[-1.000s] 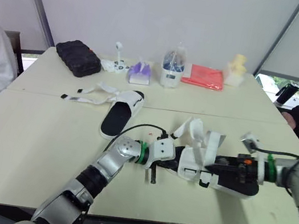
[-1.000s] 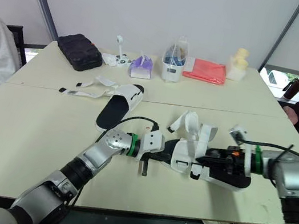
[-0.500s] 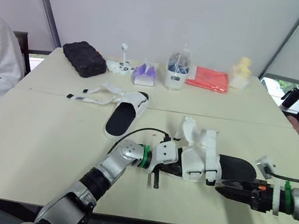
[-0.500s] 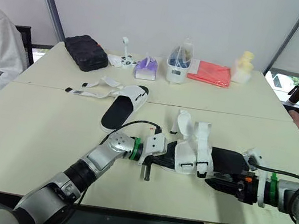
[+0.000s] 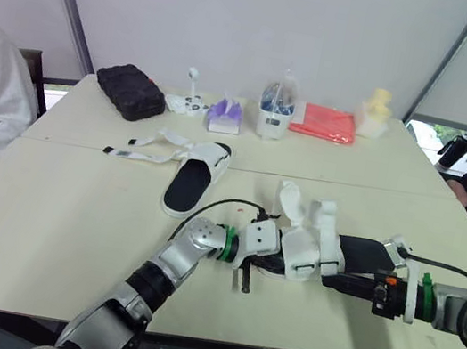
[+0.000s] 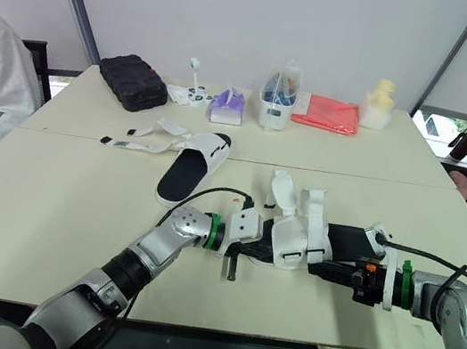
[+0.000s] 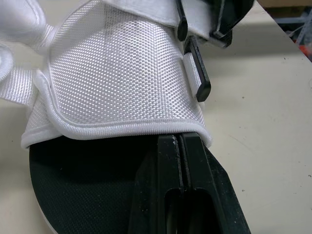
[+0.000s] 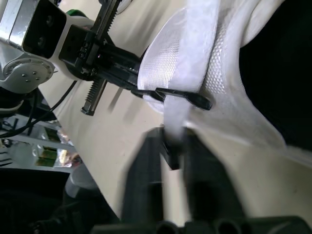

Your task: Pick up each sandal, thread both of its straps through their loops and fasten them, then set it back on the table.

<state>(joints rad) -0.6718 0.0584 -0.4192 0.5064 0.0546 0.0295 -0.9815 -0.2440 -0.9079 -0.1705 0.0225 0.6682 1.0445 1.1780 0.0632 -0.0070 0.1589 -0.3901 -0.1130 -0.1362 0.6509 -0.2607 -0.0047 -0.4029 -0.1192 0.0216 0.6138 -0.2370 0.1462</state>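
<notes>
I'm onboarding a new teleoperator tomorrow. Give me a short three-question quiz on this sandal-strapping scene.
1. True or false: the far white sandal with a black insole has its straps lying unfastened on the cream table.
2. Which gripper is at the toe end of the near white mesh sandal? A) left gripper B) right gripper
3. Fill in: the black quilted pouch lies near the table's far ____ corner.
Key: 1 true; 2 A; 3 left.
</notes>
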